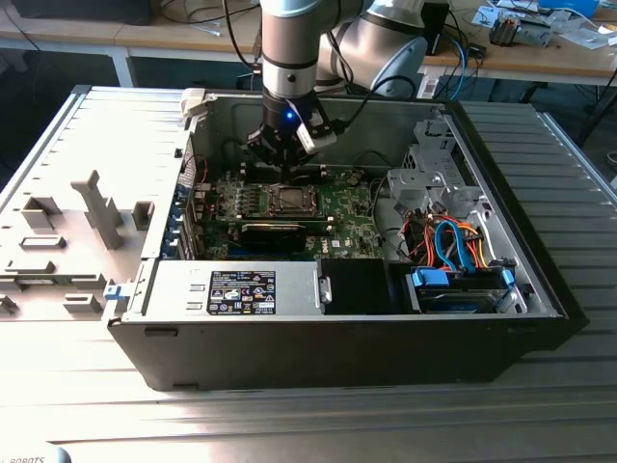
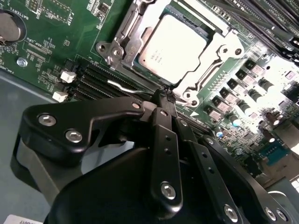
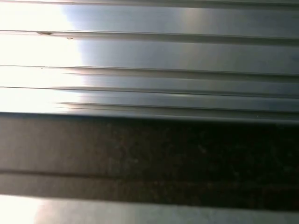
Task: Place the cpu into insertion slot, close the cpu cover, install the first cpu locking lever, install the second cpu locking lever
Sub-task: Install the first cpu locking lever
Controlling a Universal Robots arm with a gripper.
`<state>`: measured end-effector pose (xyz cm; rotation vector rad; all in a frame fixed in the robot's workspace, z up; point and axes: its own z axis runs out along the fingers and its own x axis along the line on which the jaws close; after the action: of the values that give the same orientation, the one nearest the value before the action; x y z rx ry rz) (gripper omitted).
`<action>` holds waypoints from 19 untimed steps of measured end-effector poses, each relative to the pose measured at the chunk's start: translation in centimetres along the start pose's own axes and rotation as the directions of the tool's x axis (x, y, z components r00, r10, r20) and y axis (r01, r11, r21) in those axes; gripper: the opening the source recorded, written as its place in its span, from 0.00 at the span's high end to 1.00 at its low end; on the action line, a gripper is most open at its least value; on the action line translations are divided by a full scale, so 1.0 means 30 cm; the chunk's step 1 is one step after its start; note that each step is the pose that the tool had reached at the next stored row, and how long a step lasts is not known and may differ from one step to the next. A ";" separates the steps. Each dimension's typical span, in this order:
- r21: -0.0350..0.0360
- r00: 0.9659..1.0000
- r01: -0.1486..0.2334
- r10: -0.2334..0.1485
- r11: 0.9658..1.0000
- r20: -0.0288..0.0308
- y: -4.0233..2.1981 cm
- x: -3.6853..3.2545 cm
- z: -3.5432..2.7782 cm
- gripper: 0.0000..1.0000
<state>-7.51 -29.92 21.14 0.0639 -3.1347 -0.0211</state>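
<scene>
Black gripper jaws closed together, holding nothing, tips beside the cpu cover, cpu seated beneath.

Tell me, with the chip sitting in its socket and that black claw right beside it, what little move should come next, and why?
Probably a short push sideways and down on the thin wire locking lever at the gripper tips. In the second wrist view the cpu already sits in place with the cpu cover lying flat around it, and the shut tips meet that lever's end just beside the cover, so latching it looks like the step at hand.
</scene>
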 end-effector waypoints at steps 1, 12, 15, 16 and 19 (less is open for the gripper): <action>0.000 1.000 0.000 0.000 1.000 0.000 0.000 -0.005 0.002 0.89; 0.000 1.000 0.000 0.000 1.000 0.000 -0.007 -0.043 0.014 0.89; 0.000 1.000 0.000 0.000 1.000 0.000 -0.011 -0.049 0.016 0.89; 0.000 1.000 0.000 0.000 1.000 0.000 -0.013 -0.053 0.017 0.89; 0.000 1.000 0.000 0.000 1.000 0.000 -0.018 -0.058 0.020 0.89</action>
<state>-5.74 -30.37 20.52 0.0640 -3.1348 -0.0210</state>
